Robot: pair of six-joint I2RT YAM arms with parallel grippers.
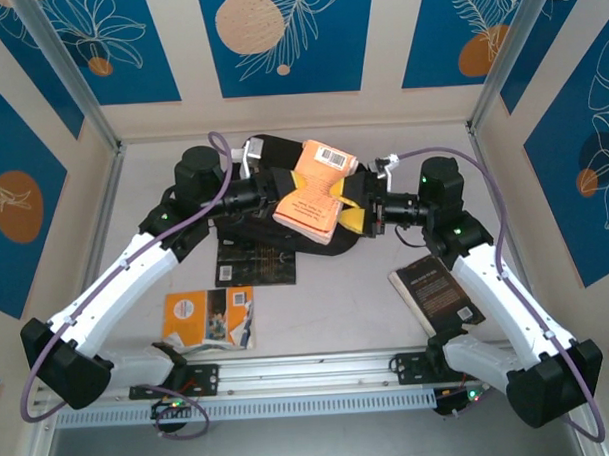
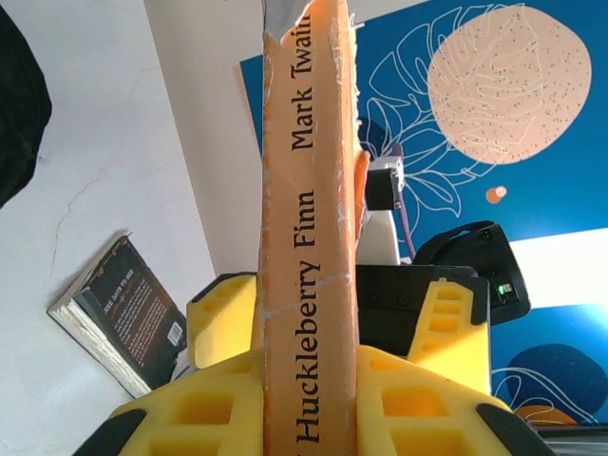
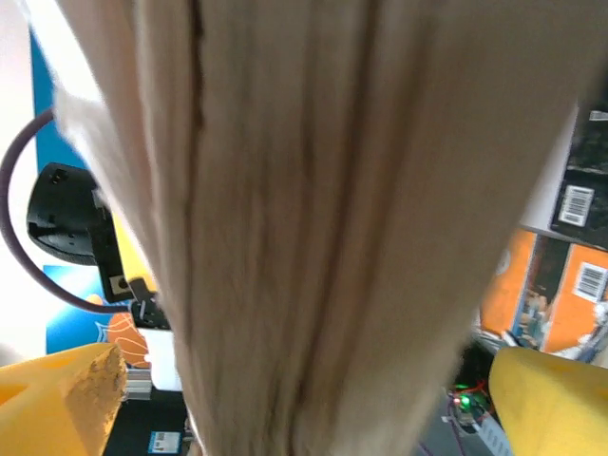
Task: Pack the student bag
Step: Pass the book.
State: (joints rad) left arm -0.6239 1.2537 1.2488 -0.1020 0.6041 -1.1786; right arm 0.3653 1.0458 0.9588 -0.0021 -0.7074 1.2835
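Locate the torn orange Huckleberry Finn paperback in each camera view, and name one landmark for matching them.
Top external: orange paperback at upper centre, over the black fabric backpack.
Left wrist: its spine stands upright, mid-frame.
Right wrist: its blurred page edges, centre.
Landmark: dark paperback lying flat, right in top external, lower left in left wrist.

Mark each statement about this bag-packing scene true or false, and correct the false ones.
1. The left gripper is clamped on the orange book at its spine. True.
2. The right gripper is shut tight. False: its jaws stand wide open either side of the book's pages.
3. The spine reads Tom Sawyer. False: it reads Huckleberry Finn.
4. The orange book is over the student bag. True.
5. A dark book lies on the table beside the right arm. True.
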